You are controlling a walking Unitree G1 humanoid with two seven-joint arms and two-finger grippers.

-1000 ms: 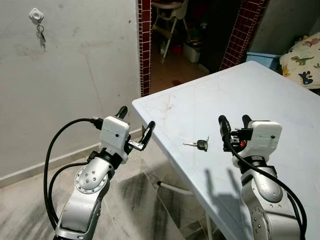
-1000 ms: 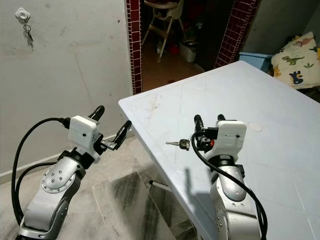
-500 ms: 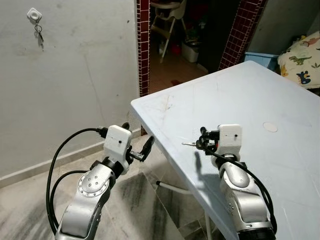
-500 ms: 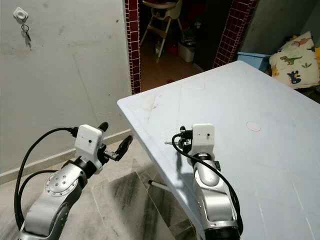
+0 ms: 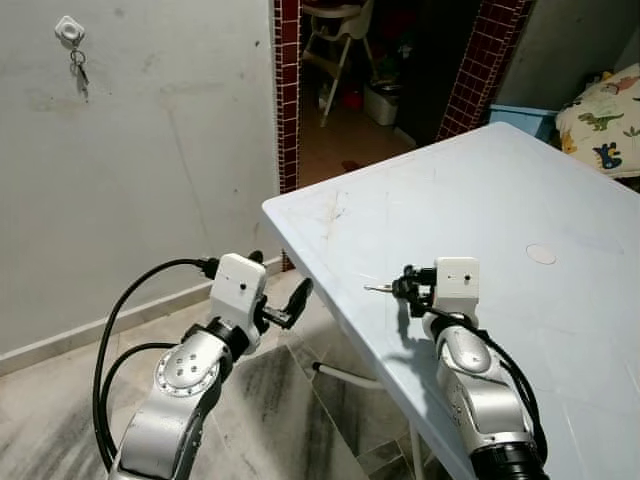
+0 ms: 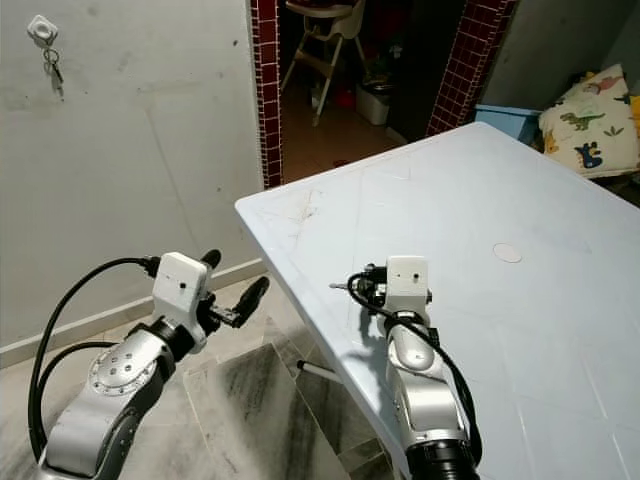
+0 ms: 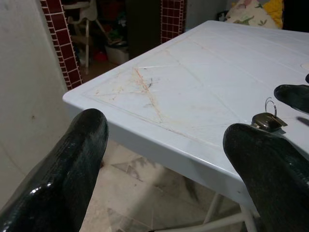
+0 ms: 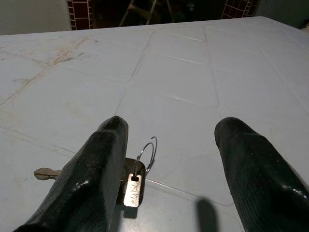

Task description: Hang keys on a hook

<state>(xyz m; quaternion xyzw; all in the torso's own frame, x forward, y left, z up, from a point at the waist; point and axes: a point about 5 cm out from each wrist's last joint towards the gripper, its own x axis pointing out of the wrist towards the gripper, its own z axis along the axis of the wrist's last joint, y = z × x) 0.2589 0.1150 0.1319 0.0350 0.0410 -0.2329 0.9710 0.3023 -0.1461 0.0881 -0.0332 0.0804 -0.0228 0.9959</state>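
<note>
The key point(image 8: 126, 182) lies flat on the pale blue table point(image 5: 520, 200), near the table's left edge, with a small metal tag and a thin wire ring point(image 8: 147, 153) at its dark head. In the right wrist view one finger point(image 8: 94, 174) of the right gripper point(image 5: 408, 287) sits over the key's head, partly covering it, while the other finger point(image 8: 251, 164) stands well apart across bare tabletop; the fingers are spread wide, with nothing pinched between them. The ring rises in the gap just beside the covering finger. The key's long axis runs roughly crosswise to the robot: in the head views its silver blade pokes out past the gripper toward the robot's left, pointing at the table's near left edge, and the head lies hidden under the fingers.

Going left to right: on the grey wall a white hook point(image 5: 69, 30) already holds another small set of keys point(image 5: 79, 70). Lower down, the left gripper point(image 5: 278, 300) hovers off the table's corner above the tiled floor point(image 5: 280, 400), its fingers point(image 7: 72, 159) spread and empty; its wrist view looks across the scratched corner toward the key and the right gripper's fingertip. Behind the table a red-tiled doorway point(image 5: 290, 90) opens onto a high chair point(image 5: 335, 30), and at far right lies a dinosaur-print cushion point(image 5: 605, 110).
</note>
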